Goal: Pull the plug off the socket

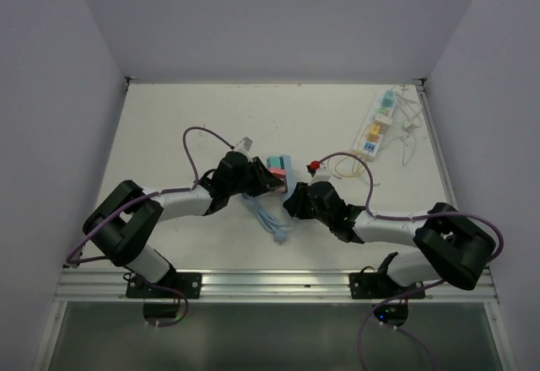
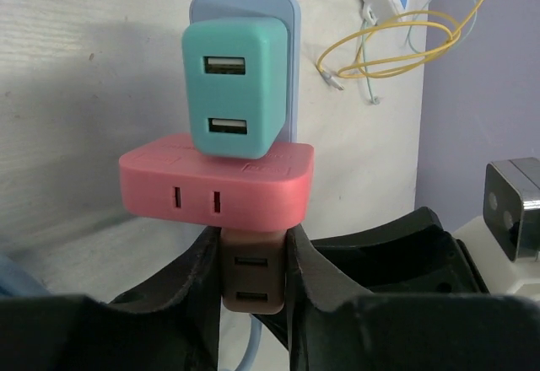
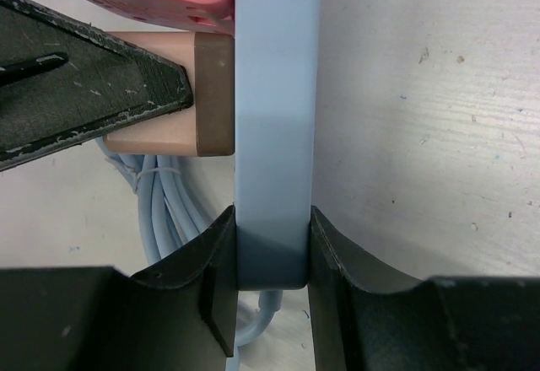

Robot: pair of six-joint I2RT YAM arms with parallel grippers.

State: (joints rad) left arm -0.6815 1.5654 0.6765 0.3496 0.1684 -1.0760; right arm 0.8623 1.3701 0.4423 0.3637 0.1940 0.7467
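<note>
Near the middle of the table, the two arms meet over a light-blue socket strip that carries three plug-in blocks in a row. The right gripper is closed on the strip's thin end, one black finger flat against each face, with the strip standing on edge between them. Its camera shows the strip running up toward 12 o'clock and the blocks jutting off toward 9 o'clock.

The left gripper is clamped on the brown plug, its fingers pressing that plug's two sides. From the left wrist, the brown plug sits at 6 o'clock, the pink plug directly above it and the teal plug at 12 o'clock. All three are seated against the strip. In the right wrist view the brown plug's base lies flush against the strip, with no gap showing.

A light-blue coiled cable lies on the table at 6 o'clock from the strip, between the two arms.

Toward 2 o'clock on the table, well apart from both grippers, lies a white power strip with pastel outlets and a thin white cord. Between it and the arms is a loop of yellow wire, and on the right arm's wrist is a small red object; what that object is I cannot tell
</note>
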